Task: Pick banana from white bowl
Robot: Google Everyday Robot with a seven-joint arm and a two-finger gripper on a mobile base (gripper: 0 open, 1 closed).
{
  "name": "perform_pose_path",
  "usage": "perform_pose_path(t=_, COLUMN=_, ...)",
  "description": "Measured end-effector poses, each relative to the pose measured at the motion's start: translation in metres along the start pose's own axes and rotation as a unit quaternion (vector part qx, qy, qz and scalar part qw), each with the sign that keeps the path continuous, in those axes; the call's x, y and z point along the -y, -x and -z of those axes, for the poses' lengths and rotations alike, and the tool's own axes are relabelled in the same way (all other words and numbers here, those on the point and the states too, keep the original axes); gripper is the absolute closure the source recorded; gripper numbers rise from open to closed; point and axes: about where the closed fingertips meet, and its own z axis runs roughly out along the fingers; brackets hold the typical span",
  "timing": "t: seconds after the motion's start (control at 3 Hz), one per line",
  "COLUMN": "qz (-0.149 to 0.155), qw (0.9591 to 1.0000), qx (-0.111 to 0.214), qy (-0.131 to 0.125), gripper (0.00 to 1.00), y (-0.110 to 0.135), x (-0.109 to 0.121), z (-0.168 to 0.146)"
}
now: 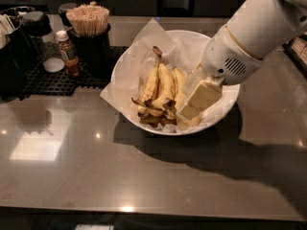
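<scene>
Where one white bowl (229,100) sits far on the counter (96,176), about four bananas lie inside. The banana (178,86) lies rightmost, against the gripper (190,113). One arm slants down from the right; its grip cannot be told.

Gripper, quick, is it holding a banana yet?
Gripper: down in the white bowl, against the bananas; whether it is holding one cannot be told.
</scene>
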Motion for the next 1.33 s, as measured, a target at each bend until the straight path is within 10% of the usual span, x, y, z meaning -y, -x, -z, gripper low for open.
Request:
perform_pose_path(t=0.33, qz=0.001, qw=1.0, qx=0.002, qy=0.001, gripper=0.0, y=0.0012, x=0.0008, z=0.0002)
perform_pose_path(t=1.33, qz=0.002, qw=1.0, qx=0.001, qy=0.002, gripper=0.65, y=0.0024, x=0.0011, z=0.0004)
